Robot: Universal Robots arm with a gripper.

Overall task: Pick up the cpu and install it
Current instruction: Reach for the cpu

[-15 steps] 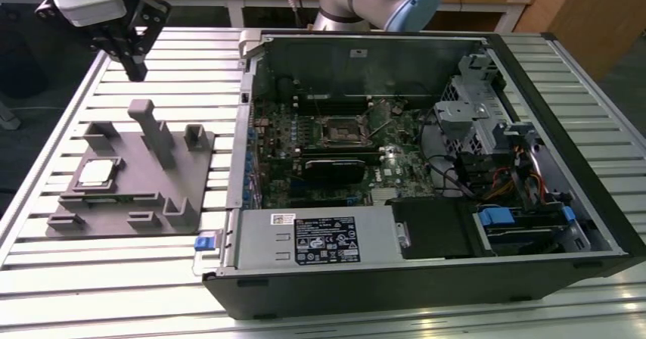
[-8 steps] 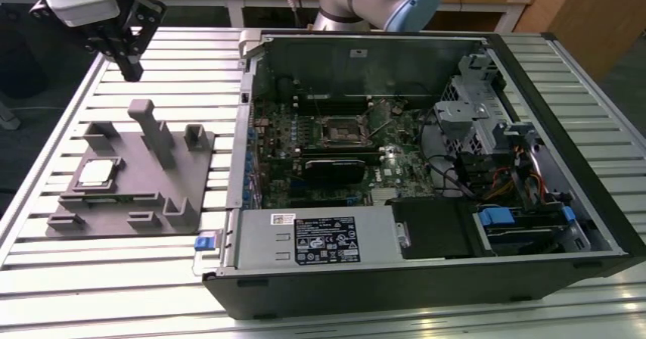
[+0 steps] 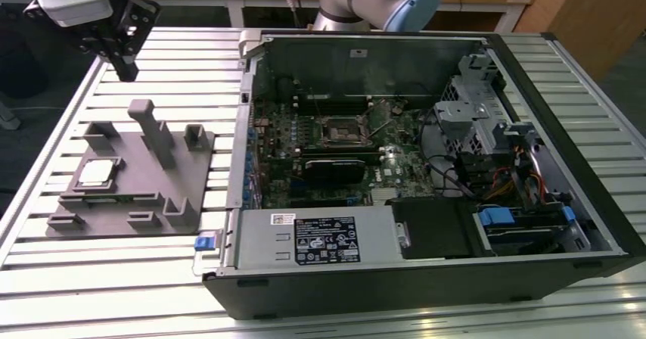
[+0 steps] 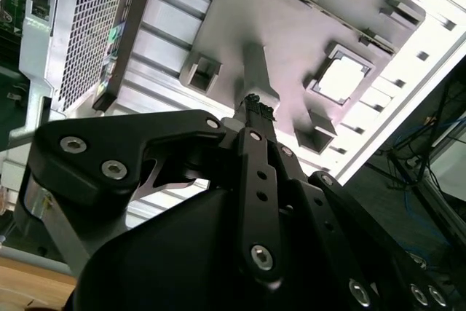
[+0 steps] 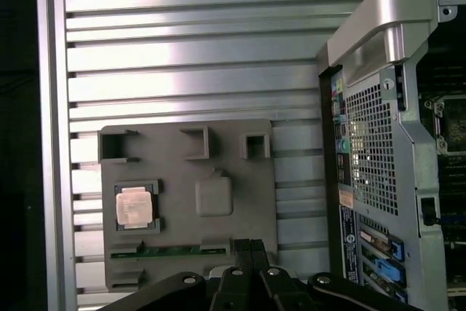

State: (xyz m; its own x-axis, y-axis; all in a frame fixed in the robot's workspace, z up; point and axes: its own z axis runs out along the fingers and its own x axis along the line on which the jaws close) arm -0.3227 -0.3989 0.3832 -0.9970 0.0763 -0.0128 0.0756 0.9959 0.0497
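The cpu (image 3: pixel 97 173) is a small silvery square chip lying flat in a recess of the grey fixture plate (image 3: pixel 141 203) on the exterior view's left side of the table. It also appears in both wrist views, cpu (image 4: pixel 341 79) and cpu (image 5: pixel 135 205). My gripper (image 3: pixel 126 73) hangs high above the table beyond the fixture's far end, well clear of the chip. Its black fingers (image 5: pixel 242 247) are pressed together with nothing between them, and the gripper (image 4: pixel 256 101) reads as shut. The black-framed socket (image 3: pixel 338 129) sits on the motherboard inside the open computer case.
The open computer case (image 3: pixel 424 278) takes up the middle and the exterior view's right of the slatted metal table (image 3: pixel 101 293). Upright grey posts (image 3: pixel 151 127) rise from the fixture plate. The case's rear panel (image 5: pixel 371 151) stands beside the fixture.
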